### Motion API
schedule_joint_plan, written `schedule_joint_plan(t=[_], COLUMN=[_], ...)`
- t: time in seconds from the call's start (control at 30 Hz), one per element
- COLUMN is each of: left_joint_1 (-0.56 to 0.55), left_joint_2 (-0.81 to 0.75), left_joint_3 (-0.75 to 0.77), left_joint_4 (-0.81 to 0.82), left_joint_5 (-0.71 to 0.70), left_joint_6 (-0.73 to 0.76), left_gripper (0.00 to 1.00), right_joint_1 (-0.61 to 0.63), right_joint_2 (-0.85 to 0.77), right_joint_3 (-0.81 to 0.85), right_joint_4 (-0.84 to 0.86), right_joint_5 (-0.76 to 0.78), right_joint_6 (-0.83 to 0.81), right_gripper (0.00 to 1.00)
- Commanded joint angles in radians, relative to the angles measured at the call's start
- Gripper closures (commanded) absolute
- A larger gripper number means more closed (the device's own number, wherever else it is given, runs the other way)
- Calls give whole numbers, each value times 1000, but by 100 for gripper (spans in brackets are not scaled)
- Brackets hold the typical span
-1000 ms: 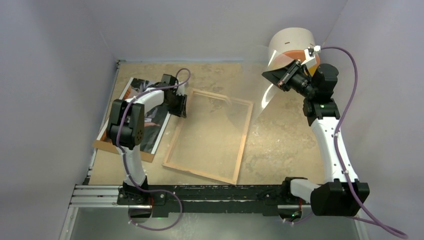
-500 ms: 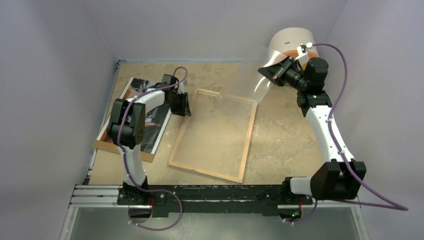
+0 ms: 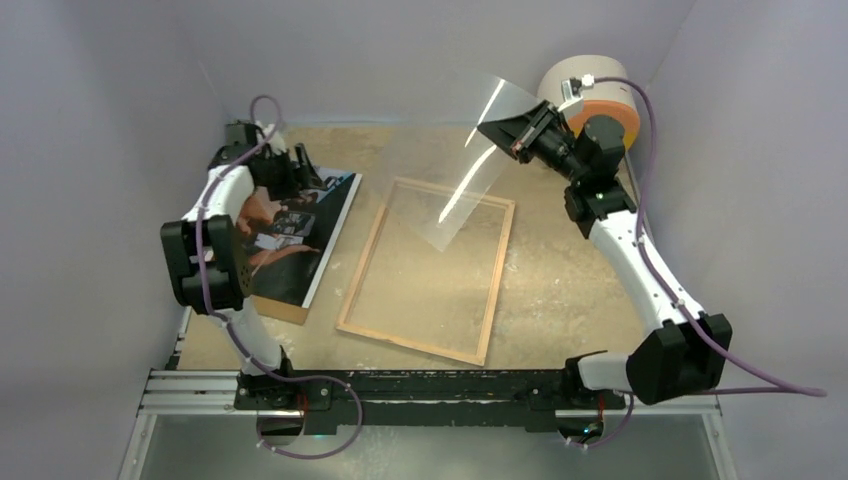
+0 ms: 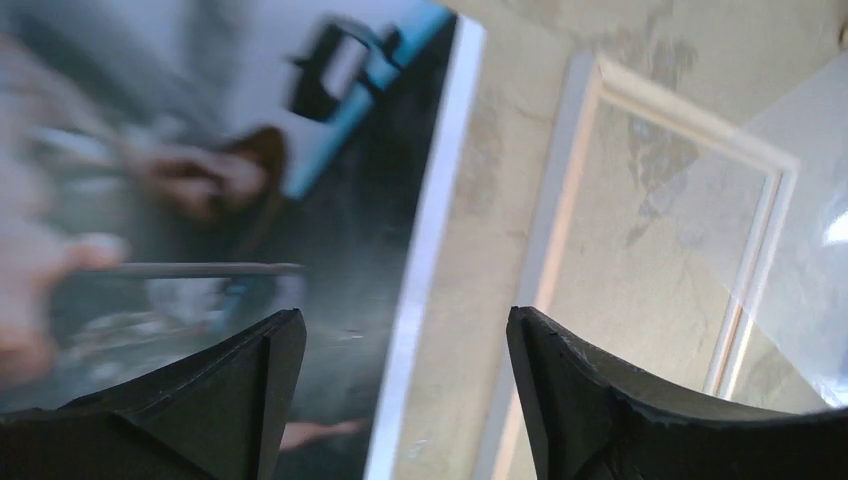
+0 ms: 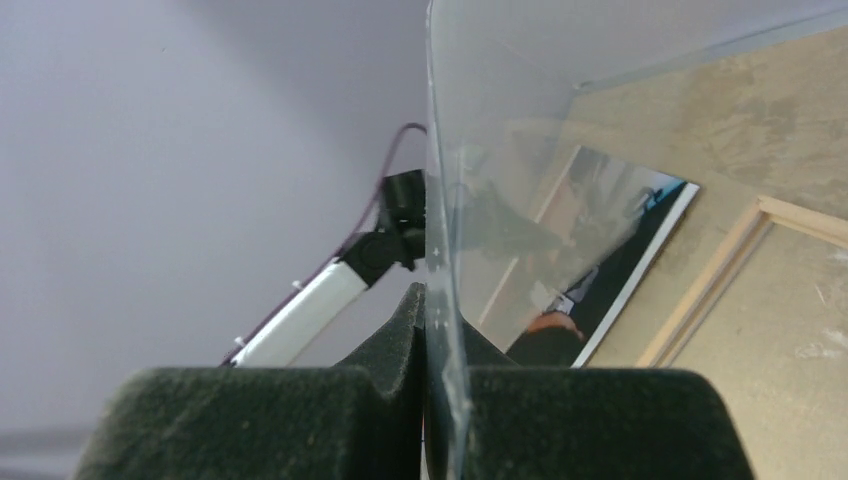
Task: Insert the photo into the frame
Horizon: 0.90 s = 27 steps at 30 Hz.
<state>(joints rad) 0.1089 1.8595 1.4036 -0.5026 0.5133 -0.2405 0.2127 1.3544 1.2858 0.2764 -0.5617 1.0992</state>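
Note:
The photo (image 3: 300, 240) lies flat at the left, dark with a white border, and fills the left of the left wrist view (image 4: 250, 200). The frame (image 3: 428, 270) lies wood-coloured side up in the middle, its opening showing the table; its left rail (image 4: 560, 200) shows beside the photo's edge. My left gripper (image 3: 300, 178) hovers over the photo's far end, open and empty (image 4: 405, 325). My right gripper (image 3: 512, 135) is shut on the edge of the clear glass pane (image 3: 460, 170), held tilted in the air above the frame's far end (image 5: 428, 300).
A brown hardboard sheet (image 3: 275, 310) lies under the photo, its near edge sticking out. A white cylinder with an orange band (image 3: 600, 90) stands at the back right. Grey walls enclose the table on three sides.
My left gripper opened, left the frame's left rail and swung back-left over the photo. The right gripper carried the glass pane leftward, over the frame's far end.

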Motion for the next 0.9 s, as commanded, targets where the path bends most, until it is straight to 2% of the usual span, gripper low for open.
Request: schedule_joint_plan(t=[0.0,0.1,0.27,0.33,0.47,0.57,0.63,0.73,0.87], left_joint_1=[100,109,103,99,72,46,31,18,15], left_joint_2=[-59,-84,-134,-141,-155,-162,-167,-164,-158], left_joint_3=[75,21,-118,-157,-234,-275,-296,-313,-319], left_joint_4=[-121,-141,-127,-140,-151,-156,-150,-144,-127], left_joint_5=[7,-27,-24,-27,-49,-71,-91,-117,-141], left_joint_6=[174,259,365,422,547,621,648,673,687], left_gripper=[22,22,23,23,24,24,24,25,25], right_joint_1=[14,67,295,387,534,616,648,674,701], right_joint_2=[-100,-140,-214,-231,-243,-257,-259,-241,-226], right_joint_3=[-188,-370,-632,-689,-693,-654,-640,-630,-617], right_joint_4=[191,249,222,176,7,-167,-243,-354,-488], right_joint_5=[119,221,555,675,837,950,984,953,866], right_joint_6=[96,132,172,195,215,248,257,272,223], right_gripper=[100,100,100,100,99,78,68,41,20])
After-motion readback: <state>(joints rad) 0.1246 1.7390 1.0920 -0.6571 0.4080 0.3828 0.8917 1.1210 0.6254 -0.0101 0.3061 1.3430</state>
